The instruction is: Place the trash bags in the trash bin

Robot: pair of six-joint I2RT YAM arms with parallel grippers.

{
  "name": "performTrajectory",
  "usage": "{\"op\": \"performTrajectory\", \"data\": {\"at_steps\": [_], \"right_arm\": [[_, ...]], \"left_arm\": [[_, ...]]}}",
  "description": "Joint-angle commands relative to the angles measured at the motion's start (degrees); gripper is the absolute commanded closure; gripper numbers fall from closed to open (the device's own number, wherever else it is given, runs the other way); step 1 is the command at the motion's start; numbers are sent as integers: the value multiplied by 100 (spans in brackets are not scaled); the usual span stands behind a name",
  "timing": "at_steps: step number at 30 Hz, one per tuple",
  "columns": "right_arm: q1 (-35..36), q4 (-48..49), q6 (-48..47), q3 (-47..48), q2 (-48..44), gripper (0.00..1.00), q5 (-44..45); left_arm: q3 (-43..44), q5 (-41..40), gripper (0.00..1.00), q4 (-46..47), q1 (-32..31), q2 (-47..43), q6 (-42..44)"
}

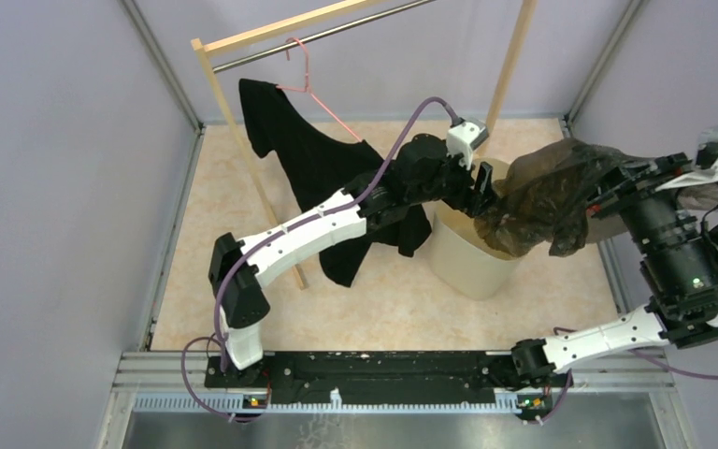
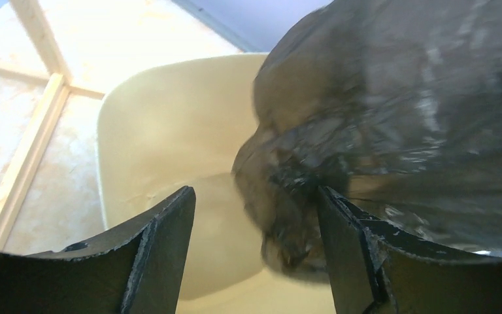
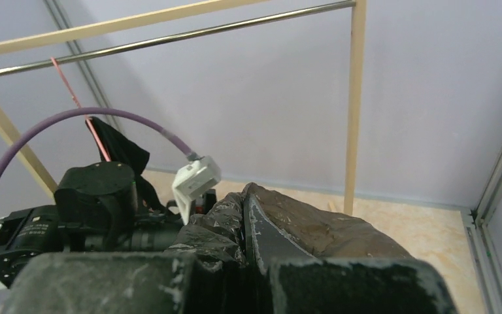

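- The clothes rack (image 1: 208, 70) with a black T-shirt (image 1: 313, 164) hanging on it stands across the middle at the back. It plays no part in the job, and the left arm reaches past it towards the bin.
- The left gripper (image 1: 480, 192) hovers above the mouth of the trash bin (image 1: 463, 262), which sits right of centre. Its wrist view shows what the overhead view hides. The fingers are fairly wide, and the bag's lower bunch hangs between them, against the right finger and clear of the left. The bin's pale inside lies below. It is probably placed there to steer the film downwards.
- The trash bag (image 1: 547, 187) drapes over the bin's right rim. Its lower end dips into the mouth, but most of it is outside and above.
- The right gripper (image 3: 253, 258), furthest right, is pinched tight on the bag's upper film. It holds the film high, likely so the bag hangs towards the bin. Its wrist view shows that pinch, and from overhead the fingers can be seen on the bag too.
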Motion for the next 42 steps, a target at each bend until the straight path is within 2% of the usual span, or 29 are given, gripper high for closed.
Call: {"op": "performTrajectory", "data": {"at_steps": [1,9,11,13,15,16,17,18,24,28,32,36,42], "right_arm": [[81,1221,-713,-442,249,100,-137],[23,1911,-640,-1051,595,100,66],[-215,1726,-300,-1147,697,100,90],[-799,346,954,-956,891,100,-72],[-1780,-2016,2974,-348,1276,100,-701],[-2364,-2894,3674,-99,1514,100,-1070],[-3010,-3414,4160,77,1705,100,-1476],[-3368,-3647,4386,141,1867,100,-1789],[-4625,-4181,5001,713,2654,100,-2654],[-5477,-4729,5778,1166,3077,100,-3904],[-5567,-4811,6175,1335,3417,100,-4116],[-5770,-5056,6370,1523,3662,100,-3905],[-6052,-4990,6609,1029,3196,100,-4554]], "left_arm": [[253,-643,24,-308,-8,-26,331],[-321,-742,17,-589,-3,-696,495],[-566,-730,13,-584,-3,-998,503],[-821,-733,10,-571,-6,-1322,512],[-1045,-751,7,-587,-4,-1651,508],[-1169,-759,5,-613,0,-1857,504],[-1253,-777,4,-653,-1,-1997,504],[-1341,-782,3,-705,-6,-2130,489],[-1928,-1221,1,-866,-7,-2879,315],[-2201,-1338,1,-804,0,-3262,303],[-2220,-1183,1,-680,0,-3464,392],[-2191,-714,1,-436,1,-3429,366],[-1956,-185,1,-136,6,-2917,154]]}}
